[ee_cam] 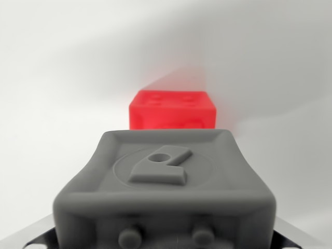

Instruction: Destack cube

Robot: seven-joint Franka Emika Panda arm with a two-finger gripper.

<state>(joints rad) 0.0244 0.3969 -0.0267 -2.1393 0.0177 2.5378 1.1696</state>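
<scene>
Plain white lab-like tabletop (46, 104), bare backdrop.

Pretty plain backdrop, just a white surface (46, 155) all around. Soft grey shadows fall across it up top and on the right.

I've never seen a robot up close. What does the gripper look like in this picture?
Only bits of the gripper's two fingers show, in the bottom corners, holding a matte grey, rounded cube with a raised emblem inside an engraved circle on top and two small round studs on its front. No cables are visible.
</scene>
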